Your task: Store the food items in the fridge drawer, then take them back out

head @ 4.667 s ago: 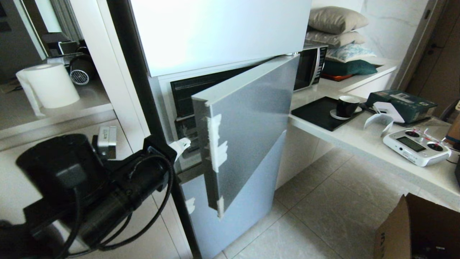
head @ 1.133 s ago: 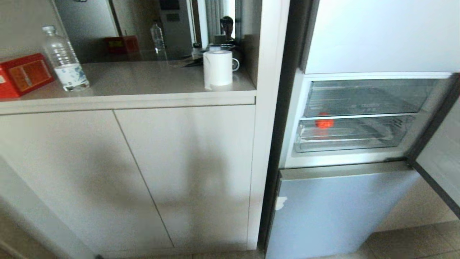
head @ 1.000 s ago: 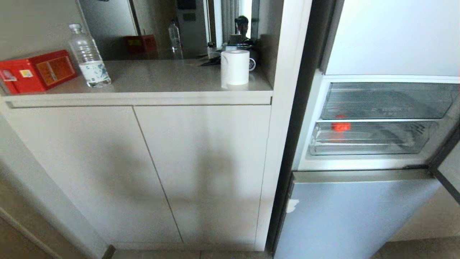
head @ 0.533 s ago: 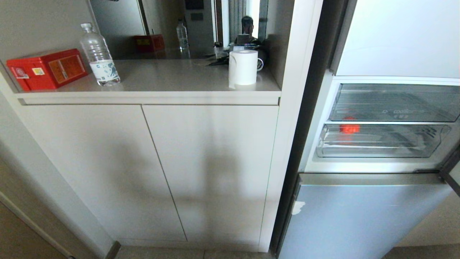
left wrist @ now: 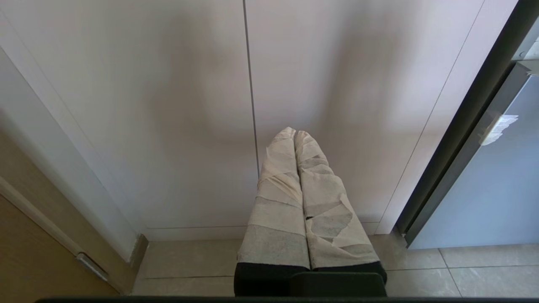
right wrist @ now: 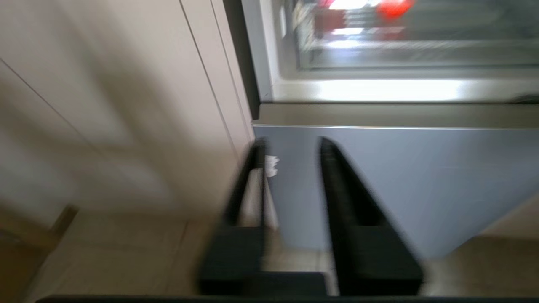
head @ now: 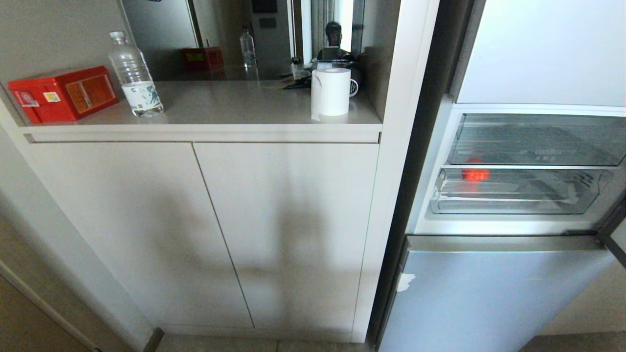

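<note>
Since earlier: our view has swung from the half-shut fridge door to the open compartment; in the last half second nothing has shifted.
Left gripper (left wrist: 294, 134): parked low, pointing at the cabinet doors (head: 205, 230), left of the fridge; taped fingers pressed together, empty.
Right gripper (right wrist: 290, 145): below the fridge drawer (head: 518, 208), before the grey lower door (head: 489, 293); jaws narrowly parted, holding nothing.
Red fruit (head: 475, 174): inside the drawer's left end, above and beyond our right gripper, the nearer arm.
Drawer axis: runs left to right.

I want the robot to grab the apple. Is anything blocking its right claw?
Yes. The apple sits inside the lower drawer, behind its closed clear front. The right claw is open, low down by the grey door.
</note>
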Tool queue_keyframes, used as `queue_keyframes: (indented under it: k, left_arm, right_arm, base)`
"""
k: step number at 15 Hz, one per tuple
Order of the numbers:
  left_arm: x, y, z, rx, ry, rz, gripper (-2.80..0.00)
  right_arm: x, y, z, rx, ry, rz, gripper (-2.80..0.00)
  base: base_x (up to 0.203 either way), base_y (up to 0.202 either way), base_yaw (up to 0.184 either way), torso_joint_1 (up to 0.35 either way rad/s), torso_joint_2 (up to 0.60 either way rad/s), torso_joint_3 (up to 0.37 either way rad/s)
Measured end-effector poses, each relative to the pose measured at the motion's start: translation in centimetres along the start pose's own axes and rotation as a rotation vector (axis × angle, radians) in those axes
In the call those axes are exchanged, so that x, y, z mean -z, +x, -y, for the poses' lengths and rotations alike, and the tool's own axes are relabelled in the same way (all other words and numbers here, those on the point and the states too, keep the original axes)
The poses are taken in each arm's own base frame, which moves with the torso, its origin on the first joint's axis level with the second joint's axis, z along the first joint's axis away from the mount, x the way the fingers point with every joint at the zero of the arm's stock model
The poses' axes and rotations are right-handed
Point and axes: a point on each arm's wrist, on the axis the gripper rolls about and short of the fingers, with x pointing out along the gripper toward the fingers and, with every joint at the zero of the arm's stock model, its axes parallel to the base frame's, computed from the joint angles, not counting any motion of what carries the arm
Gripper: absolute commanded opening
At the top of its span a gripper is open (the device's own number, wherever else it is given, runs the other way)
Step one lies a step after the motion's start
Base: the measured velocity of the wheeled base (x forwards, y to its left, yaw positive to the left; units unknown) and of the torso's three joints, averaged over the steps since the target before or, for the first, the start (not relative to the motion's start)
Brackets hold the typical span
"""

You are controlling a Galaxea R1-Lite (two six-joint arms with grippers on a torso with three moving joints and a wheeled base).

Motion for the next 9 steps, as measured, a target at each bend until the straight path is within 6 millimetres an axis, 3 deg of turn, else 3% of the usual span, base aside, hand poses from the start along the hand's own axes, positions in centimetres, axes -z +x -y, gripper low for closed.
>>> queue_keyframes:
  k: [2,5,9]
  left_arm:
    - [0.0,0.0,0.0,0.0,0.0,0.0,-2.8]
    - [0.0,0.0,0.0,0.0,0.0,0.0,-2.8]
    - [0.0,0.0,0.0,0.0,0.0,0.0,-2.8]
  right_arm:
    - [-1.0,5.9,0.4,-0.019,0.023,-0.093,0.0]
    - [-0.1,14.2,1.3,-0.036,0.047,-0.149,0.0]
    - [2.2,21.6,2.3,-0.057,0.045,-0.069,0.0]
  base:
    - [0.0,0.0,0.0,0.0,0.0,0.0]
    - [0.0,0.0,0.0,0.0,0.0,0.0]
    - [0.0,0.0,0.0,0.0,0.0,0.0]
